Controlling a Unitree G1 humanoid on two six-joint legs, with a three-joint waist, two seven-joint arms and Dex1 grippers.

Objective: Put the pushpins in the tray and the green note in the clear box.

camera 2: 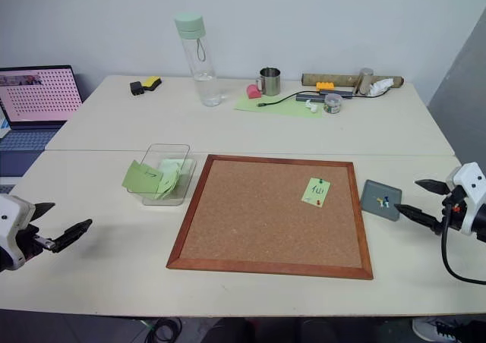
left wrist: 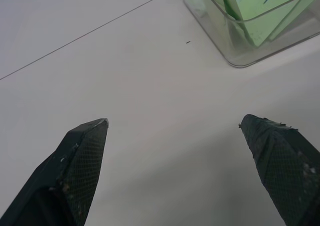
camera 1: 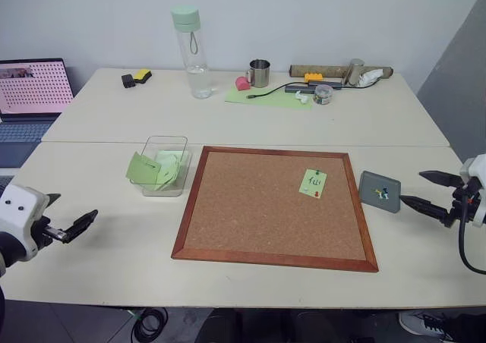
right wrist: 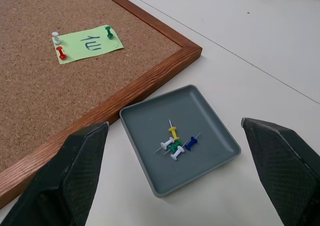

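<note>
Partly done, by the look of things.

Near the table's left edge: left tool, fingers spread wide, nothing between them, hovering well above the bare table, touching nothing. Well short of the clear box.

Left of centre: clear box, just beside the left edge of the cork board. Already holding several light-green notes, one leaning out over the near wall. At least one in the left wrist view with a dark pen stroke, though too cropped to read.

Towards the board's far right corner: green note with black handwriting, not yet moved, lying flat on the cork and pinned. Three pushpins in it: green at one corner, white and red at the opposite side. All three yet to come out, then the note to the box.

Just off the board's right edge: tray, dark grey, flat on the table. A small cluster of pins in its middle, yellow, green, blue and white, perhaps five, hard to count where overlapping. That share of the job finished.

Near the table's right edge: right tool, fingers wide apart, empty, pointing at the tray from just beyond it, touching neither tray nor table as far as visible.
</note>
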